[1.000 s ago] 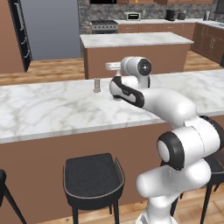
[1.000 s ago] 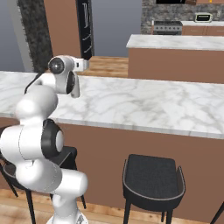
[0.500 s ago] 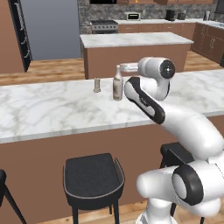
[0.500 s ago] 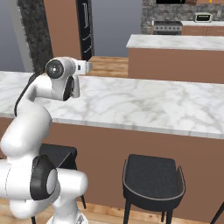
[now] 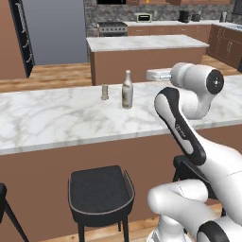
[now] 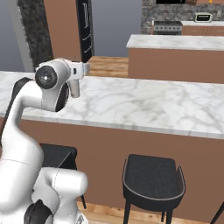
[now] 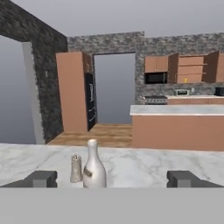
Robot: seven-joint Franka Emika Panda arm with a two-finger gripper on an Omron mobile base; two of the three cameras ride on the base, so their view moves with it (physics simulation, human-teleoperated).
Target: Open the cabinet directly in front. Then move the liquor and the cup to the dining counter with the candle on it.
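Observation:
The liquor stands upright on the dining counter, just right of the small candle. My gripper hovers above the counter to the bottle's right, apart from it. In the hand view the gripper is open, its fingertips wide apart, with the liquor and candle ahead and left of centre. Nothing is held. From the right base view, the liquor shows partly below the hand. Far off, the cabinet stands open with the tiny yellow cup on its shelf.
Dark stools stand along the counter's near side. Beyond the dining counter is a smaller marble-topped island, with a stove and microwave on the back wall. A tall wooden unit and fridge sit at the far left.
The hand has drawn back to the right, away from the liquor, which now stands in plain sight beside the candle. The jaws have stayed open.

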